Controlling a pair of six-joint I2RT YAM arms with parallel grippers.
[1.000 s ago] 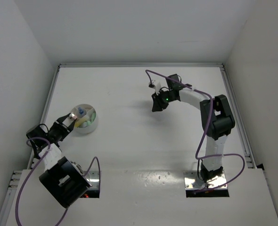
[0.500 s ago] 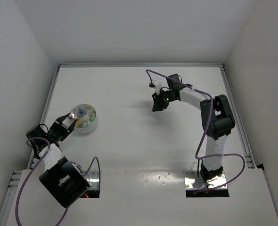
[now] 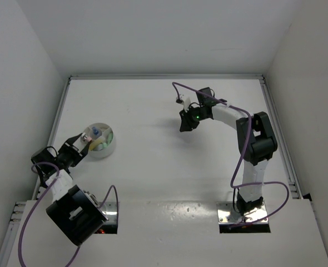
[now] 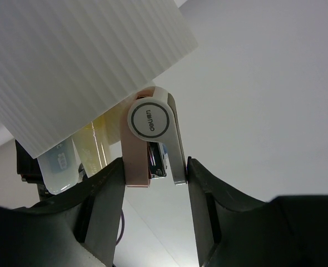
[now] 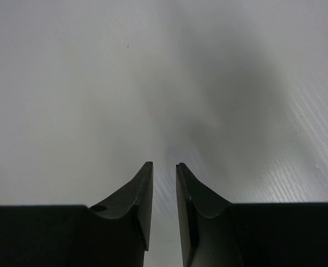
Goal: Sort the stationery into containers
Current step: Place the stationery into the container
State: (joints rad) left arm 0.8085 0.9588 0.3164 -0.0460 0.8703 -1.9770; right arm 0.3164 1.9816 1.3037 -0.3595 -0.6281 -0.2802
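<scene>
My left gripper (image 3: 85, 138) is shut on a small pink and silver stapler (image 4: 150, 121) and holds it at the near-left rim of the round white bowl (image 3: 107, 149). The bowl holds a blue item (image 3: 97, 132) and pale green and yellow markers (image 3: 101, 146). In the left wrist view the stapler sits between my fingertips (image 4: 154, 167), with a yellow marker (image 4: 94, 143) and a pale blue item (image 4: 58, 166) behind it. My right gripper (image 3: 184, 125) hovers over bare table at mid-rear; its jaws (image 5: 164, 167) are nearly together with nothing between them.
A white ribbed surface (image 4: 80, 61) fills the upper left of the left wrist view. White walls surround the table on the left, rear and right. A purple cable (image 3: 208, 99) runs along the right arm.
</scene>
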